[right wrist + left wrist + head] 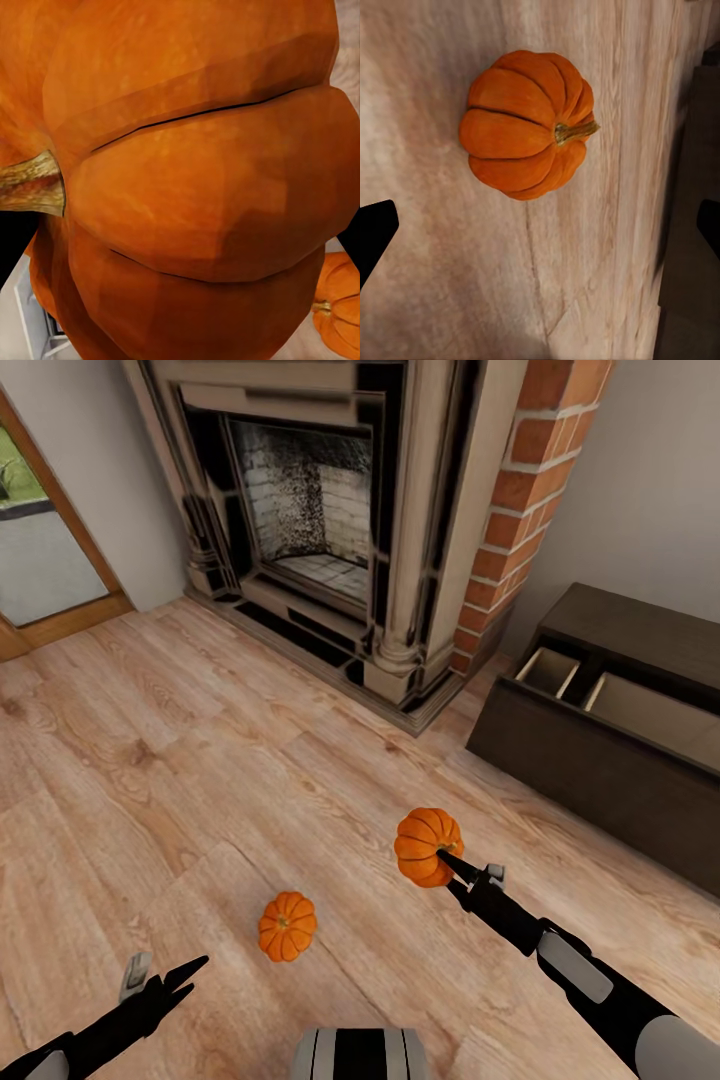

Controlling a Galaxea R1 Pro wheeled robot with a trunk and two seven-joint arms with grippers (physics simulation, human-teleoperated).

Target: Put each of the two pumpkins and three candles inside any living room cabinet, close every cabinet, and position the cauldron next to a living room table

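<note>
One orange pumpkin (428,847) hangs above the wood floor, and my right gripper (450,857) is shut on it near its stem; up close it is the pumpkin (195,180) in the right wrist view. The other pumpkin (287,926) lies on the floor, also seen as the pumpkin (526,124) and at the corner as the pumpkin (341,304). My left gripper (170,972) hovers open to its left, fingers well apart and holding nothing. The dark-brown cabinet (600,780) stands at the right with its top drawer pulled open. Candles, cauldron and table are out of view.
A stone fireplace (310,510) with a brick column (520,500) fills the back wall. A glass door (40,550) is at the far left. Bare wood floor (200,760) lies between me and the cabinet.
</note>
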